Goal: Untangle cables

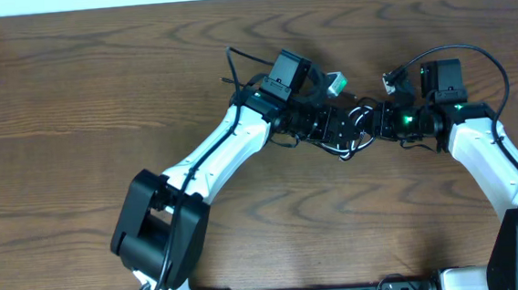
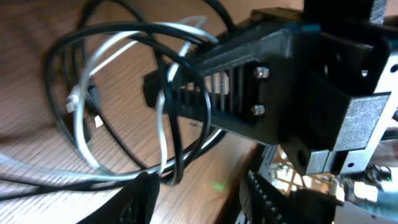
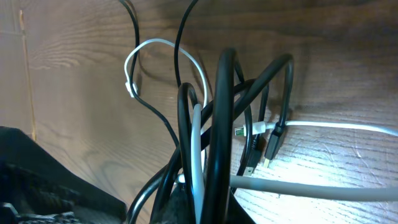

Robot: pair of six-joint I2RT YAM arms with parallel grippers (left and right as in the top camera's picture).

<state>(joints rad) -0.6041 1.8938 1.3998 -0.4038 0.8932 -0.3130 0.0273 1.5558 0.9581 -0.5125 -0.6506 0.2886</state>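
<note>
Cables (image 1: 359,118), one black and one white, sit tangled in loops over the table (image 1: 73,103) between the two grippers, half hidden by them overhead. Right wrist view shows the right gripper (image 1: 381,121) clamped on the bundle; left wrist view shows the left gripper (image 1: 342,128) with fingers (image 2: 140,199) apart, holding nothing.

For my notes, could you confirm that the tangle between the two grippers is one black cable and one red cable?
Not quite: no cable is red. A white cable is tangled with the black cable, as the right wrist view shows.
</note>
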